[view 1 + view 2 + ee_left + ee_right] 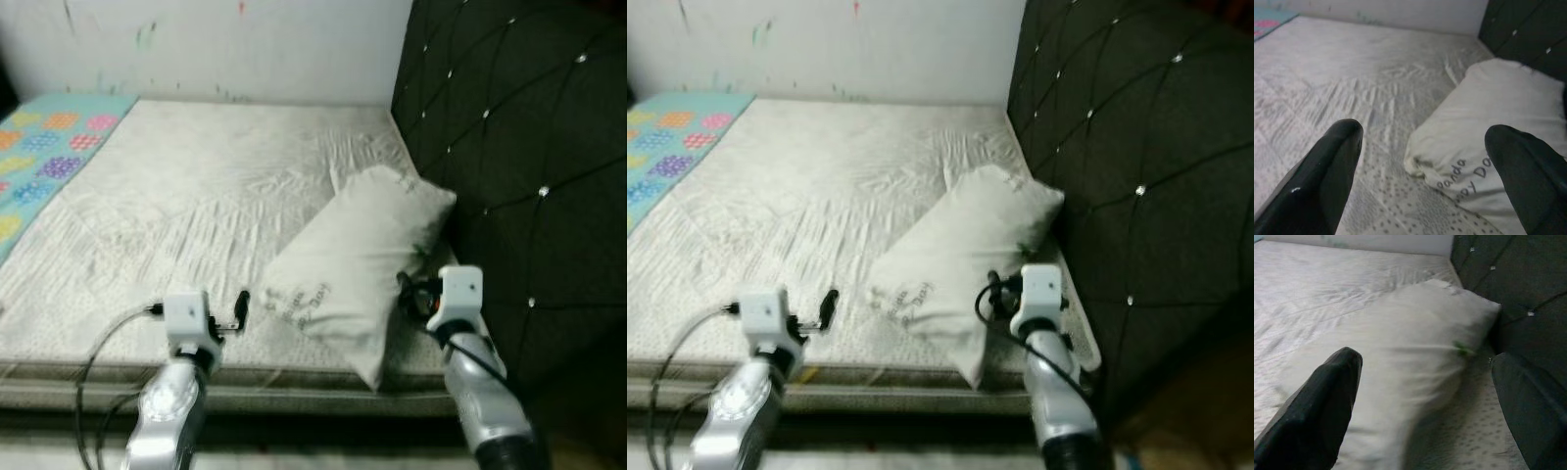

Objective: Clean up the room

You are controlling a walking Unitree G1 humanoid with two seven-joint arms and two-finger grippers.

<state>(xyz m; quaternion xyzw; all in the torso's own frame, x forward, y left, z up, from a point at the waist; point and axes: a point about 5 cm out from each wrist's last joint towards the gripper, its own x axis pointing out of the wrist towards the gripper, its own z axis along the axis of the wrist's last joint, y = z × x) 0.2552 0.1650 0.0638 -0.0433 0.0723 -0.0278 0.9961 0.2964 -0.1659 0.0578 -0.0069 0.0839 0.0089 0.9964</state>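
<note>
A white pillow (358,259) with grey lettering lies slantwise on the bed's near right corner, its far end against the dark headboard (529,147). My left gripper (240,311) hovers low over the sheet just left of the pillow's near corner. In the left wrist view this gripper (1425,132) is open, with the pillow (1498,122) ahead between its fingers. My right gripper (409,292) is at the pillow's right edge, close to the headboard. In the right wrist view that gripper (1427,360) is open too, and the pillow (1415,347) lies just beyond the fingertips.
The bed (196,196) has a wrinkled white sheet and its front edge (294,392) runs just before my arms. A colourful patterned blanket (49,147) lies at the far left. A white wall (245,49) stands behind the bed. A black cable (93,372) loops off my left arm.
</note>
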